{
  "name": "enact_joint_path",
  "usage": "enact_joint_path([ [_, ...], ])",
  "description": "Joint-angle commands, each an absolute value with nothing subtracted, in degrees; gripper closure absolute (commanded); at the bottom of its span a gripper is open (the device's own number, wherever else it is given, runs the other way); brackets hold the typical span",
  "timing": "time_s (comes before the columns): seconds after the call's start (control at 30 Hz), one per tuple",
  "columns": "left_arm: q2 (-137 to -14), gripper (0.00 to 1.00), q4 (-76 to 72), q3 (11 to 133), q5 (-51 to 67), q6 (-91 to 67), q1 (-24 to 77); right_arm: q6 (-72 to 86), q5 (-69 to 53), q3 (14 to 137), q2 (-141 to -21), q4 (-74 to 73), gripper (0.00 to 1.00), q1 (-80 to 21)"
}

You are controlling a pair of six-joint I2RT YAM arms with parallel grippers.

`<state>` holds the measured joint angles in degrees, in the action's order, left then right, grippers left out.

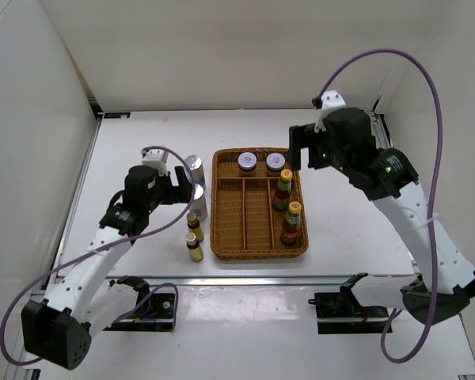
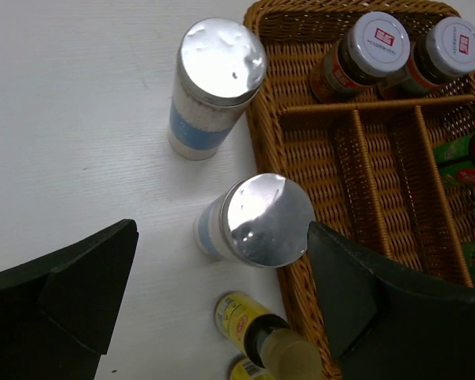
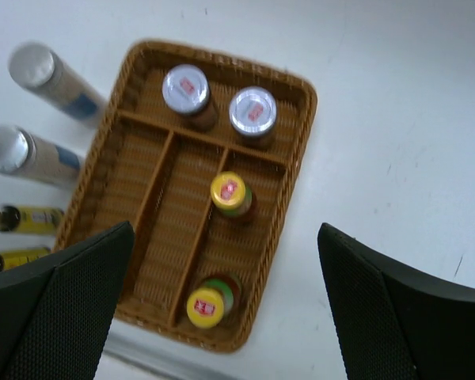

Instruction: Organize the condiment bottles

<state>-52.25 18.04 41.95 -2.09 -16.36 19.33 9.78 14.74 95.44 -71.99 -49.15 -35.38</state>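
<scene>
At centre frame, two red sauce bottles [image 1: 284, 188] stand upright in the right lane of the wicker tray [image 1: 233, 218]; two jars [image 1: 247, 161], lid logos unreadable, sit above them. Left of it, two shakers [image 1: 193, 166] and two yellow-labelled tiny bottles [image 1: 194, 226] stand on the tabletop [image 1: 142, 142]. Left hand [image 2: 222, 261] gapes wide astride one shaker, gripping nothing; right hand [image 3: 226, 237] spread wide, empty.

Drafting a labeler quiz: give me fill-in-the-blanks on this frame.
The wicker tray holds two jars and ____ sauce bottles. The bottles stand in its ____ long compartment. Both shakers stand on the table, ____ of the tray. The left gripper and right gripper are both ____.
Missing: two; right; left; open.
</scene>
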Motion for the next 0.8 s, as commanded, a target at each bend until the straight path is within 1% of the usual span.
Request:
enact_joint_path([
  [0.0, -55.9, 0.01, 18.6, 48.1, 2.9, -13.9, 20.1, 11.1, 13.0, 91.2, -68.0, -50.4, 0.0, -35.4],
  [0.07, -59.2, 0.01, 19.3, 49.6, 2.1, -13.0, 21.7, 11.1, 12.4, 89.9, -66.9, -51.1, 0.0, -35.4],
  [0.27, -63.3, 0.01, 19.9, 50.8, -1.9, -11.9, 25.2, 10.5, 13.6, 88.1, -64.3, -53.1, 0.0, -35.4],
  [0.53, -65.0, 0.01, 21.2, 47.3, -7.3, -12.4, 27.9, 9.5, 14.1, 86.9, -62.5, -55.2, 0.0, -35.4],
  [0.6, -66.5, 0.04, 21.2, 47.3, -7.3, -12.4, 27.9, 9.0, 14.2, 86.9, -62.5, -55.2, 0.0, -35.4],
  [0.63, -67.1, 0.08, 21.2, 47.3, -7.3, -12.4, 27.9, 9.0, 14.2, 86.9, -62.0, -55.7, 0.0, -35.4],
  [0.7, -68.6, 0.12, 21.2, 47.8, -7.3, -12.4, 27.9, 9.0, 14.7, 86.9, -61.4, -55.7, 0.0, -35.4],
  [0.77, -69.5, 0.2, 21.2, 48.9, -7.8, -11.8, 27.9, 8.4, 14.7, 86.4, -60.9, -55.7, 0.0, -35.4],
])
